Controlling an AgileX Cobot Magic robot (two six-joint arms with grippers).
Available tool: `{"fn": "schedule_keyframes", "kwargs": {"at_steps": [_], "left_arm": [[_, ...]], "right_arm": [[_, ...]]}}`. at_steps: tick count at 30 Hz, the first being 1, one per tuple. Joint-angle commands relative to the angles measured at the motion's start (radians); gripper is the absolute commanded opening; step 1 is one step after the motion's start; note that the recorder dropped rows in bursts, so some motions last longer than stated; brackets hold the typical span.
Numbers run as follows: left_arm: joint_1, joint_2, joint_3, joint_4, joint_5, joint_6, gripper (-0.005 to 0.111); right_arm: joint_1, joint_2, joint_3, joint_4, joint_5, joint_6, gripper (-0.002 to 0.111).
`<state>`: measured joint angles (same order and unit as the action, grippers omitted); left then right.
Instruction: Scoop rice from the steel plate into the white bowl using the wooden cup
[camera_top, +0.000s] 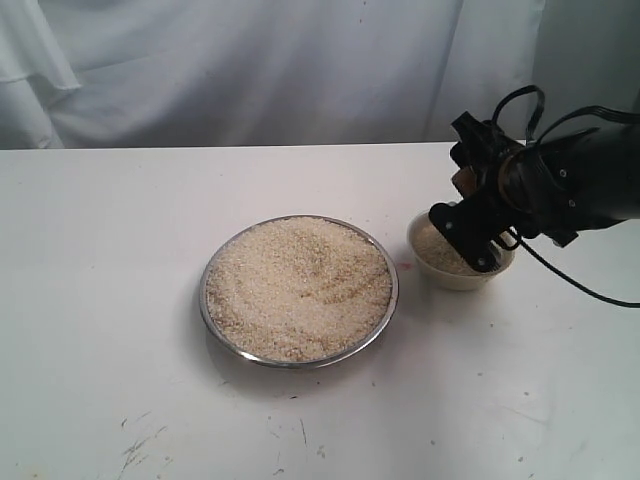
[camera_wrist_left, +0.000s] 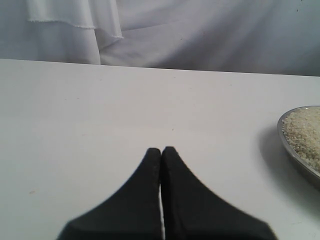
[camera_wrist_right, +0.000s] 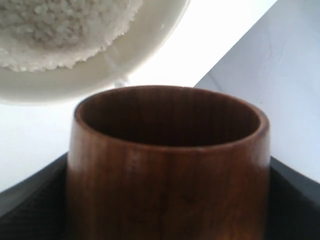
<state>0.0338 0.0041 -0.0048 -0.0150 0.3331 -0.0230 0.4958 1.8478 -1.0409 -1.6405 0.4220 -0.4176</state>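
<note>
Count: one steel plate (camera_top: 204, 300), one white bowl (camera_top: 457, 281), one wooden cup (camera_wrist_right: 167, 170), two grippers, and rice (camera_top: 300, 285) in two lots. Nearest, the front of the white table (camera_top: 90, 250) carries dark scuffs (camera_top: 140, 440). Next back, mid-table, sits the steel plate, filled with rice almost to its rim. To its right and slightly farther back, near the plate but apart from it, stands the white bowl with the smaller lot of rice. The right gripper (camera_top: 465, 195) hangs over the bowl's far right side, jaws spread wide and clamped on the sides of the wooden cup. The cup is tipped, mouth toward the bowl; contact with the rim cannot be told. The left gripper (camera_wrist_left: 161, 151), seen in its wrist view only, has its jaws pressed together on nothing, over bare table, with the plate's edge off to one side. Farthest back hangs a white cloth (camera_top: 250, 70).
</note>
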Motion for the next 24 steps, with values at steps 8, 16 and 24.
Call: {"fn": "schedule_keyframes", "kwargs": {"at_steps": [8, 16, 24], "left_arm": [[-0.003, -0.004, 0.005, 0.001, -0.014, -0.001, 0.0], [-0.003, -0.004, 0.005, 0.001, -0.014, -0.001, 0.0], [-0.003, -0.004, 0.005, 0.001, -0.014, -0.001, 0.0]], "right_arm": [[0.033, -0.005, -0.006, -0.104, 0.099, 0.006, 0.0], [0.062, -0.005, -0.006, -0.104, 0.129, -0.013, 0.0], [0.062, -0.022, -0.004, -0.08, 0.119, 0.034, 0.0]]}}
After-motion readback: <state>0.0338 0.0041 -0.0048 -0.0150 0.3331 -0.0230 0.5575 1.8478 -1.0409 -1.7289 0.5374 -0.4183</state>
